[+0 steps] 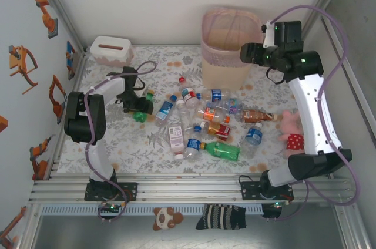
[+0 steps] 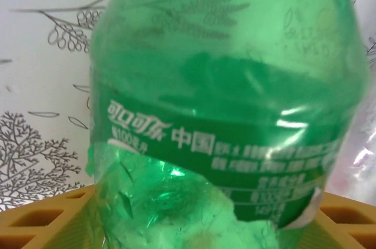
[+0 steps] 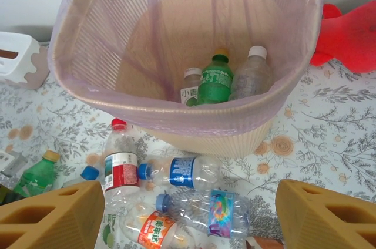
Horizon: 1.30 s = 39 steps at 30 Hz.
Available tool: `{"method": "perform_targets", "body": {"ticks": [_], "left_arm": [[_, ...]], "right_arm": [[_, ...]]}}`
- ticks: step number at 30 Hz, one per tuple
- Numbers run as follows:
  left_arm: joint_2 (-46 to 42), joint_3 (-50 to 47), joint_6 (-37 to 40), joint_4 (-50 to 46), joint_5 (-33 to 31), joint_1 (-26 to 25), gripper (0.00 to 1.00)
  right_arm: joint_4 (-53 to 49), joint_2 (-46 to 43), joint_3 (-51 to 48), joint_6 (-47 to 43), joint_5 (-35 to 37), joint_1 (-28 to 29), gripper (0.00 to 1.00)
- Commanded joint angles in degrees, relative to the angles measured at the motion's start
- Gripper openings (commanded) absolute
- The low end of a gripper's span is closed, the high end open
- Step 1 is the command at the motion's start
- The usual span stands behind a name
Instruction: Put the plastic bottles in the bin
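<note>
I see the bin [image 1: 223, 67] at the far side of the floral cloth [image 1: 132, 146], w/ three bottles [image 3: 214, 78] inside. Other bottles [image 1: 205, 120] lie scattered mid-cloth, near the bin's front. My L gripper [image 1: 140, 107] has its fingers [image 2: 41, 222] open around a green bottle [image 2: 223, 102] at the pile's left edge. R gripper [image 1: 247, 54] hangs beside the bin rim, fingers [image 3: 53, 216] spread, nothing btwn.

One bin [image 1: 223, 67] stands at the table's far edge, holding three bottles [image 3: 214, 78] (one green, two clear). About a dozen loose bottles [image 1: 223, 150] lie mid-table, too heaped for an exact count. One white tissue box [image 1: 110, 50] occupies the far left corner, and one pink plush toy [image 1: 289, 131] the right edge.
</note>
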Motion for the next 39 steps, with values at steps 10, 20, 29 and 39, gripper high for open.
{"method": "perform_targets", "body": {"ticks": [10, 20, 29, 39], "left_arm": [[-4.41, -4.65, -1.21, -2.31, 2.0, -0.22, 0.72], [-4.85, -5.02, -1.27, -2.32, 1.78, -0.44, 0.62], [-9.81, -5.72, -2.22, -2.04, 2.02, -0.47, 0.56], [-21.88, -6.39, -2.64, 3.61, 12.55, -1.2, 0.53]], "right_arm": [[1.33, -2.14, -1.2, 1.27, -0.7, 0.47, 0.76], [1.67, -2.13, -1.21, 1.3, -0.62, 0.82, 0.75], [1.85, -3.09, -1.12, 1.54, -1.0, 1.01, 0.75], [10.81, -7.71, -6.78, 3.11, -9.75, 1.43, 0.75]]}}
